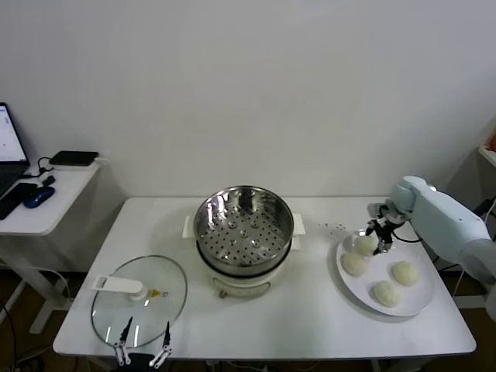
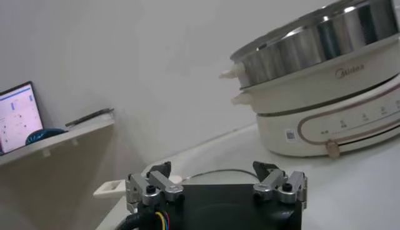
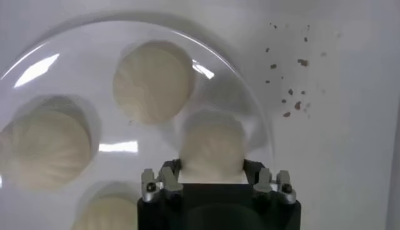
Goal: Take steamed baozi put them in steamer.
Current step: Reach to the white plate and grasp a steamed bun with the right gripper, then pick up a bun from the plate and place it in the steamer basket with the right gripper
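Observation:
Four steamed baozi lie on a white plate [image 1: 424, 304] at the table's right. My right gripper [image 1: 371, 241] [image 3: 211, 171] is down over the plate's far-left bun [image 1: 363, 246] [image 3: 211, 145], its fingers pressed against that bun's two sides. The other baozi [image 1: 353, 264] [image 1: 404, 272] [image 1: 386, 293] rest free on the plate. The steamer [image 1: 243, 225] [image 2: 325, 47] stands mid-table with its perforated tray bare. My left gripper [image 1: 143, 342] [image 2: 212, 172] waits open at the table's front edge, over the near rim of the glass lid.
The glass lid [image 1: 139, 301] with a white handle lies flat left of the steamer. Dark crumbs [image 1: 334, 226] dot the table between steamer and plate. A side table [image 1: 43, 203] with a laptop and mouse stands off to the left.

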{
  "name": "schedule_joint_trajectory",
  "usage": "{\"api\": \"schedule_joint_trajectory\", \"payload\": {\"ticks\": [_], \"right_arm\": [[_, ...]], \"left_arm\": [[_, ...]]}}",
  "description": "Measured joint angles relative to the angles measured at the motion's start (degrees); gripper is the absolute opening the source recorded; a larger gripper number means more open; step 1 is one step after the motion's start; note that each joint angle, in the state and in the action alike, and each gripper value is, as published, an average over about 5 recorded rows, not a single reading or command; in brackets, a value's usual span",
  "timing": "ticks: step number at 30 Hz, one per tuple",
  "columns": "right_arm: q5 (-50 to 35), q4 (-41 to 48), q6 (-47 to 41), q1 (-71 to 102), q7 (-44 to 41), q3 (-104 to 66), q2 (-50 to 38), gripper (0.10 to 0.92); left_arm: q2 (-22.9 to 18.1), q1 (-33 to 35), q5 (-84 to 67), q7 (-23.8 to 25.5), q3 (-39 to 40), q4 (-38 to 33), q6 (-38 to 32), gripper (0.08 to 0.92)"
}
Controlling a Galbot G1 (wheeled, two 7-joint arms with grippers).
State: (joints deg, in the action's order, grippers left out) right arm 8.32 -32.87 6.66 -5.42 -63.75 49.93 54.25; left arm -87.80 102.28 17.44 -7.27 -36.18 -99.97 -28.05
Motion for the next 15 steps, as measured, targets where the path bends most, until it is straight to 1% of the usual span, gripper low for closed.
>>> {"api": "schedule_joint_trajectory", "payload": {"ticks": [8, 15], "right_arm": [[-1.91, -2.69, -0.16, -1.9, -0.33, 1.93, -1.45, 0.653], [-7.55, -9.86, 0.45, -7.79, -0.35, 8.26, -4.77, 0.653]], "left_arm": [[-0.02, 0.25, 0.04, -0.07, -0.16, -0.49, 0.15, 0.823], [-0.01, 0.24, 0.27, -0.07, -0.08, -0.76, 0.28, 0.823]]}}
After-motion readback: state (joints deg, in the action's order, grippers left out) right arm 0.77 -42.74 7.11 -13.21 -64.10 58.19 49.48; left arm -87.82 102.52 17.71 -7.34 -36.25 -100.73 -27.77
